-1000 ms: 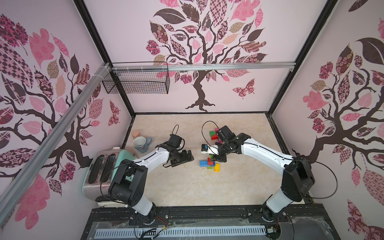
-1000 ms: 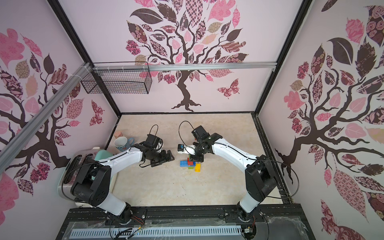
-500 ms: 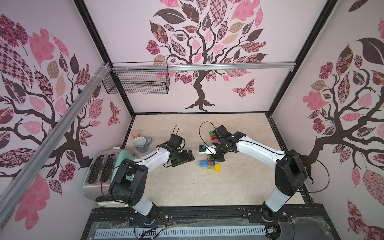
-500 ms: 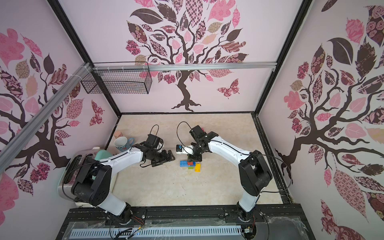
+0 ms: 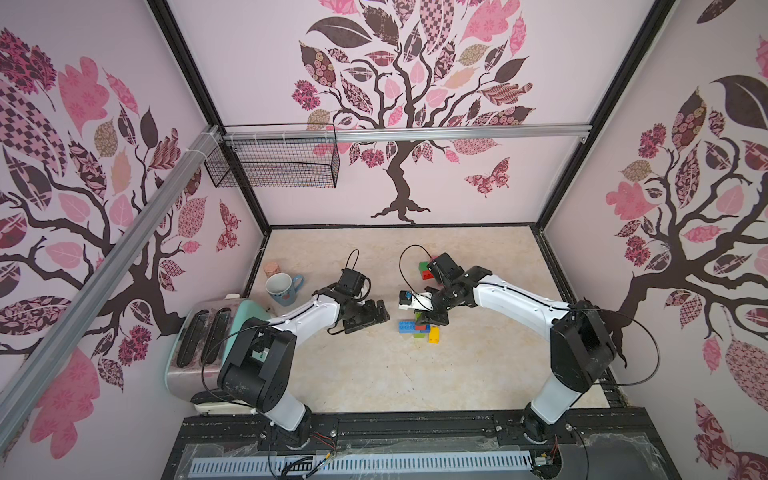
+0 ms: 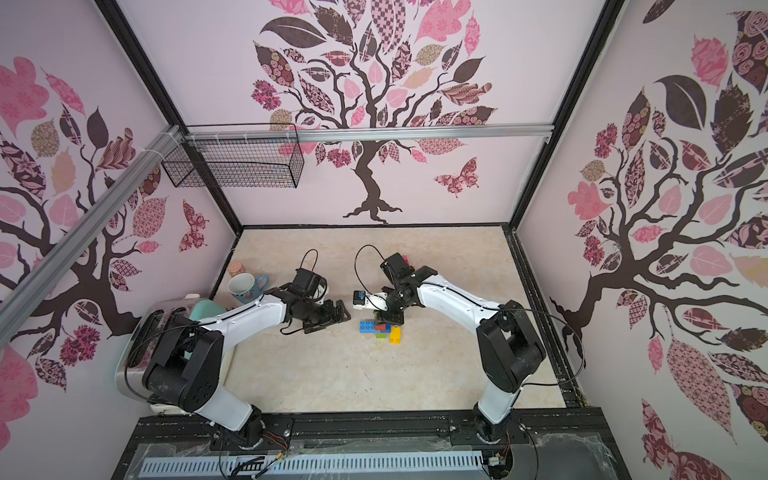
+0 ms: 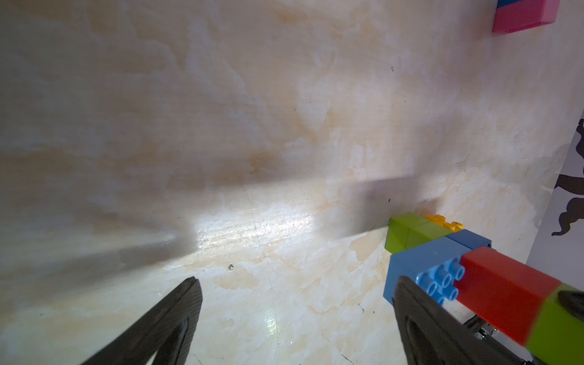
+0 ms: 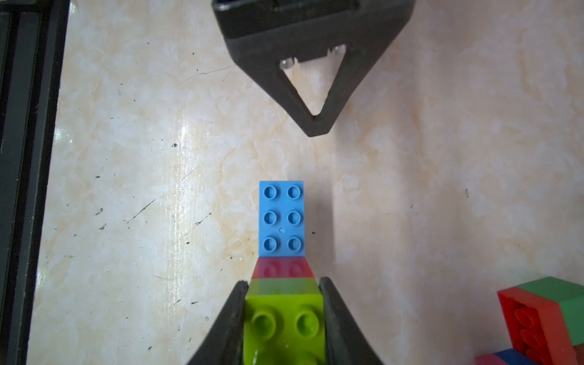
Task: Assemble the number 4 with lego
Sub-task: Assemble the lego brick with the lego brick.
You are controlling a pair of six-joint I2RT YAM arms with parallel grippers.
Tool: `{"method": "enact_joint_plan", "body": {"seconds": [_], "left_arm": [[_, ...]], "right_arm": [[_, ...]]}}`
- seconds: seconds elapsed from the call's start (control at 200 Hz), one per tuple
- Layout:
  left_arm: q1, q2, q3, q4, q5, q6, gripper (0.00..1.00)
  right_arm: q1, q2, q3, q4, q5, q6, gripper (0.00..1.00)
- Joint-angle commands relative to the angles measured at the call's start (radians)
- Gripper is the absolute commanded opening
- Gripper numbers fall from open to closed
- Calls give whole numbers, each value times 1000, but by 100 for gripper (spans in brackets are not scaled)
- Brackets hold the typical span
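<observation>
Right hand (image 8: 282,284) pinches the lime brick (image 8: 284,322) topping a long blue brick (image 8: 281,218) lying left-right. Left hand (image 5: 374,318), spread, sits just left; mug (image 5: 279,286) farther left.

Left arm (image 5: 303,316), right arm (image 5: 515,297): white link shells, black joint housings. Thin black cable loop (image 5: 400,262) at each wrist. Claw fingers (image 8: 316,31) black, triangular, hollow centre. Red wires at left base (image 5: 291,419).

1. Table (image 5: 374,374): near half bare, open to either arm.
2. Brick stack (image 5: 409,326): mid-table; right gripper (image 5: 431,319) clamped on its lime brick (image 8: 284,322).
3. Left gripper (image 7: 297,281): jaws wide, bare table between them, one side just beside the stack.
4. Loose bricks (image 5: 424,270): behind right wrist.
5. Mug (image 5: 282,289), toaster (image 5: 208,336): crowd the left edge.
</observation>
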Motion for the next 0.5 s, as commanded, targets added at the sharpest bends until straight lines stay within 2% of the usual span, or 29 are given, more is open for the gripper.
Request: {"method": "enact_joint_plan", "body": {"seconds": [0.0,0.255,0.43,0.495], "left_arm": [[-12,12,20,9,9,4,98],[-16,7,22,8,-2,4,98],[-15,17,30,-8,-5,18,98],[-16,28,31,-5,-4,17,98]], "right_arm": [[-2,25,-58,-83,43,6,0],[-1,100,-71,-125,172,24,0],[-1,56,-54,-102,107,25,0],[-1,31,-45,-79,81,26,13]]}}
